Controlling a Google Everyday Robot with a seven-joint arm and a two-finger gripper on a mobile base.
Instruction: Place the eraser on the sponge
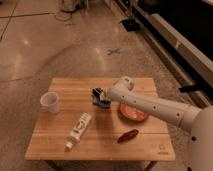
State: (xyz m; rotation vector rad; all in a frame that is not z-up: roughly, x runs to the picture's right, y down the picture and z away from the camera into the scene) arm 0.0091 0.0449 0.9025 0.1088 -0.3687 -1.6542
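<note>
My gripper (pixel 99 94) is over the middle of the wooden table (pixel 60 145), at the end of the white arm that reaches in from the right. The small black shape at the gripper's tip is part of the gripper, and I cannot make out the eraser. Just below it the blue sponge (pixel 103 104) lies on the table, partly covered by the gripper. Whether the eraser touches the sponge I cannot tell.
A white cup (pixel 50 102) stands at the table's left. A white bottle (pixel 78 130) lies in front of the middle. An orange bowl (pixel 133 113) sits under the arm at the right, with a dark red elongated object (pixel 128 135) in front of it.
</note>
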